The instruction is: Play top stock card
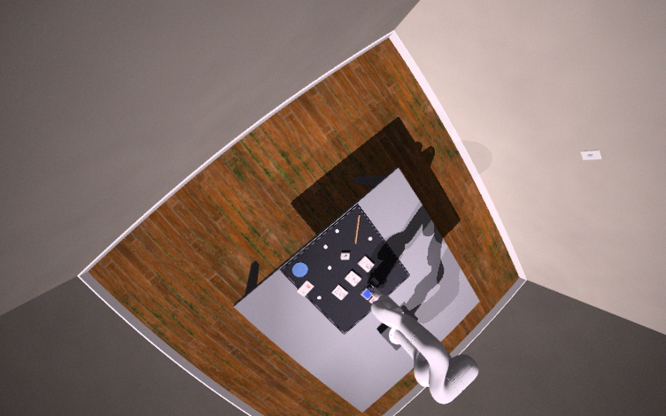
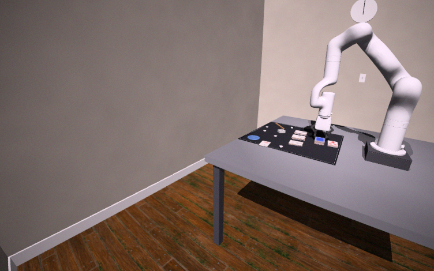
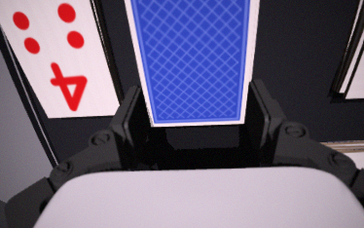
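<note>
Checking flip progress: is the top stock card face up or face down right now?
Face down. The wrist view shows the blue lattice back of the top stock card, lying flat on the stock between the fingers of the claw.
</note>
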Controlling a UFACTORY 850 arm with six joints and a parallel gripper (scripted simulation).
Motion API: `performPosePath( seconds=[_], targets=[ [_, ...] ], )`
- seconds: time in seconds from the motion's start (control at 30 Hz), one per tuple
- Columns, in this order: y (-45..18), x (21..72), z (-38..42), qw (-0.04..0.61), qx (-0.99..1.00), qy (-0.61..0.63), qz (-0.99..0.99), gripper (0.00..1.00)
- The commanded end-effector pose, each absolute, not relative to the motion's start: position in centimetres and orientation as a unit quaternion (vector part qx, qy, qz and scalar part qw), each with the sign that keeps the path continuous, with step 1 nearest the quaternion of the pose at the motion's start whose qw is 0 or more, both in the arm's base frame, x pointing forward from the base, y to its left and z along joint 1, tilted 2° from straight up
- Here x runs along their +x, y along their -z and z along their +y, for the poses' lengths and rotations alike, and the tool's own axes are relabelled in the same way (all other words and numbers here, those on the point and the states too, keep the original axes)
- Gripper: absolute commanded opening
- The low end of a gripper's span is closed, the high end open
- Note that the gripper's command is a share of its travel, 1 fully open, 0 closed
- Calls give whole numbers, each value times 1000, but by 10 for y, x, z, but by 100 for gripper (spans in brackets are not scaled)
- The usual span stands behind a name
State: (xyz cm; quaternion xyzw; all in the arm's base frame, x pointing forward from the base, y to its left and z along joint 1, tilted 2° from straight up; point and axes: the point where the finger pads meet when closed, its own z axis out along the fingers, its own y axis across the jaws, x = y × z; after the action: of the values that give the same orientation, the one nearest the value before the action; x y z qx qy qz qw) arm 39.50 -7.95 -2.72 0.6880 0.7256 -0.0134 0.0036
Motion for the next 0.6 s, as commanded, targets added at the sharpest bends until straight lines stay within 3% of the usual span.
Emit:
performPosePath(
  seconds=[0.0, 0.57],
  targets=[
    [27, 395, -80, 4, 688, 13, 726, 74],
    [27, 395, -80, 4, 688, 13, 726, 73]
  ],
)
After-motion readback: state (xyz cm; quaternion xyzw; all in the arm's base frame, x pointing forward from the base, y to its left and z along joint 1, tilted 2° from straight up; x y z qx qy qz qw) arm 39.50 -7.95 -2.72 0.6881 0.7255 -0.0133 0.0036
